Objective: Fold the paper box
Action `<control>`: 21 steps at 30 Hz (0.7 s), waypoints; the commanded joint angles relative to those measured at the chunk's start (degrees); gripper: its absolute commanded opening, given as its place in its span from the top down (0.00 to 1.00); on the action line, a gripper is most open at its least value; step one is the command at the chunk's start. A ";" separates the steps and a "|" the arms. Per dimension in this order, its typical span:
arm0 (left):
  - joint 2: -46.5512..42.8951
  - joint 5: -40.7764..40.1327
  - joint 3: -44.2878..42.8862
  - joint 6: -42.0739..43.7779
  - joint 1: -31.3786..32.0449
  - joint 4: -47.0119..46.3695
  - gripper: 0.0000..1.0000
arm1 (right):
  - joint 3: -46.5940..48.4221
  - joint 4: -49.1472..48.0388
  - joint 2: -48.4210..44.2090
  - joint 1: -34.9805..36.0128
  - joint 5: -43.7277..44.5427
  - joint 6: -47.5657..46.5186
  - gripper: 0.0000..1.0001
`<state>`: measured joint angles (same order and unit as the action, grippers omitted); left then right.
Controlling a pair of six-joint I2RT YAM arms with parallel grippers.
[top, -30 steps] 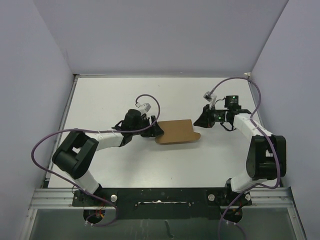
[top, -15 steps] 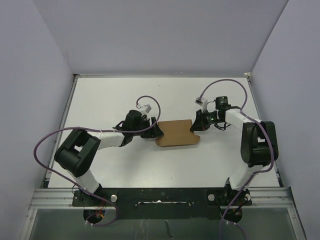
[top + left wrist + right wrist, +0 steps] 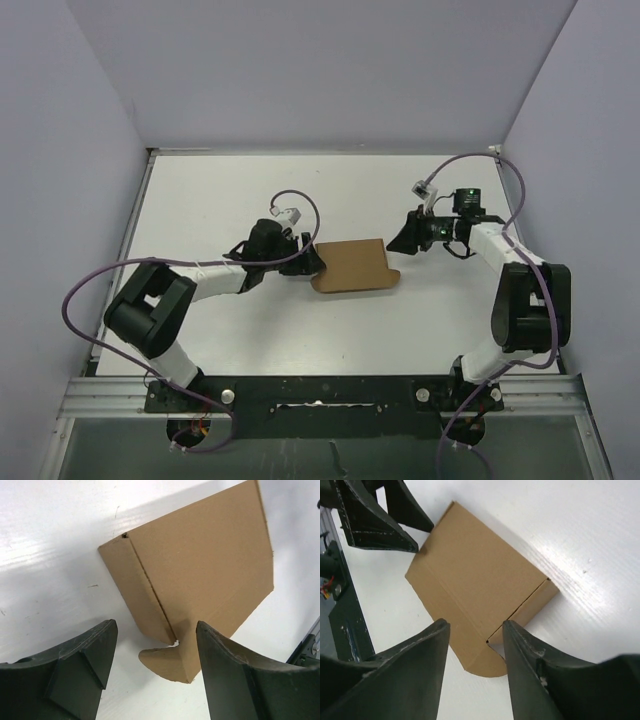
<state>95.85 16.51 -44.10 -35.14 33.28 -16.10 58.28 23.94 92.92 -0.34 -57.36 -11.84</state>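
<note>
The paper box [image 3: 350, 265] stands folded up at the centre of the table [image 3: 200, 200], its front flap not yet tucked in, and holding nothing. Your left gripper [image 3: 316, 262] is at its 9 o'clock edge and your right gripper [image 3: 395, 243] is just off its 3 o'clock edge, both with jaws apart and gripping nothing. In my judgement, you should brace the box with 1 gripper while the other lifts a flap along its crease.

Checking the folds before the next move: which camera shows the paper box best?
Left wrist: the paper box sits close, its creased end flap and rounded tab sharp. Right wrist shows the opposite end. Top external shows it small, creases unreadable.
</note>
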 commanded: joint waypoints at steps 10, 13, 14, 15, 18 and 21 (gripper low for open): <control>-14.85 -6.40 10.39 -1.51 -1.20 -15.50 0.03 | 5.28 -2.91 9.27 -1.18 -4.91 7.84 0.49; -15.31 -4.92 14.29 -4.47 -2.63 -20.80 0.02 | 6.22 -1.64 11.76 -1.22 -4.24 7.23 0.49; -15.00 -4.30 14.72 -5.04 -2.90 -21.12 0.02 | 6.49 -1.28 12.47 -1.19 -4.16 7.07 0.49; -14.59 -3.88 14.89 -5.46 -2.95 -21.09 0.02 | 6.69 -1.05 13.27 -1.10 -4.35 7.05 0.49; -12.06 -2.80 14.94 -7.30 -2.97 -22.22 0.02 | 6.86 -0.74 14.76 -0.81 -4.75 7.06 0.50; -8.51 -1.86 14.58 -9.86 -2.95 -25.28 0.03 | 6.53 -0.90 15.79 -0.76 -5.11 7.49 0.53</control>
<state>83.94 12.62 -28.29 -41.04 30.41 -32.38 63.02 22.61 107.96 -1.41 -60.88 -4.86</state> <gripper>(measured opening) 0.973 0.494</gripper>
